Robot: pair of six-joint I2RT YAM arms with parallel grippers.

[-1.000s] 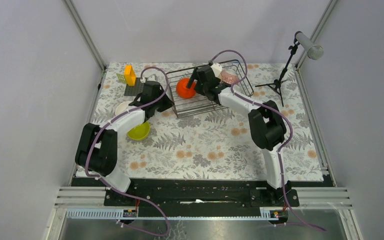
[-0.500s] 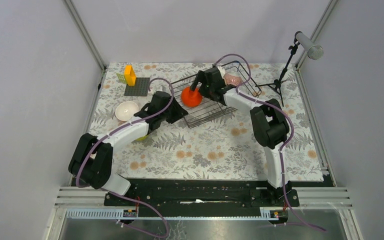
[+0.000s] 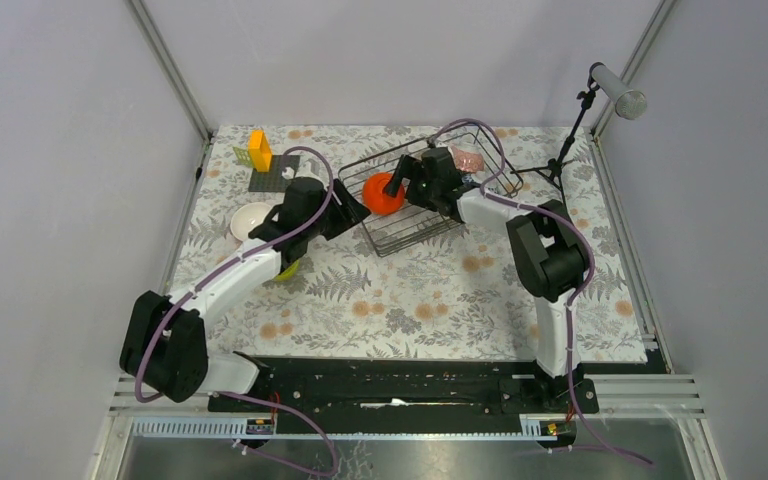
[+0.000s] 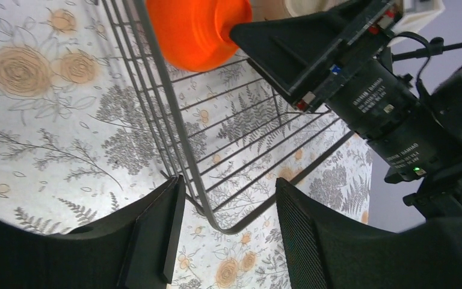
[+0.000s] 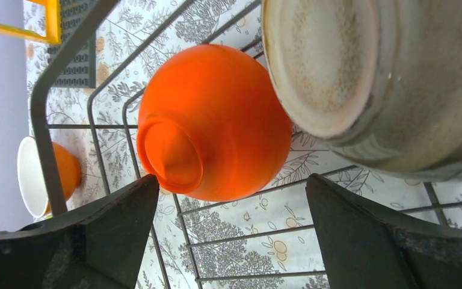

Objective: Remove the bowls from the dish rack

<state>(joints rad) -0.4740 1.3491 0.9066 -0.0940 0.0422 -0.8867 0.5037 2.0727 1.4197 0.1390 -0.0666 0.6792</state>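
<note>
The dark wire dish rack (image 3: 412,226) stands askew at the back of the table. An orange bowl (image 3: 383,194) rests on its side inside, with a pink bowl (image 3: 467,160) at the rack's far end. My left gripper (image 4: 228,194) is open, and the rack's corner wire (image 4: 207,205) passes between its fingers. My right gripper (image 5: 231,201) hangs wide open inside the rack, the orange bowl (image 5: 216,120) just ahead of its fingertips and a cream bowl (image 5: 361,72) beside it. Outside the rack sit a white-lined bowl (image 3: 251,220) and a yellow-green bowl (image 3: 287,269), the latter half hidden under my left arm.
A small orange-yellow block (image 3: 259,150) stands on a flat dark grey plate (image 3: 272,179) at the back left. A microphone stand (image 3: 566,150) rises at the back right, close to the rack. Grey walls close in the floral table cover (image 3: 410,300).
My left gripper has opened from shut at the rack's corner. The rack has shifted and turned a little. The right gripper stayed open by the orange bowl and moved slightly down and toward the front.
</note>
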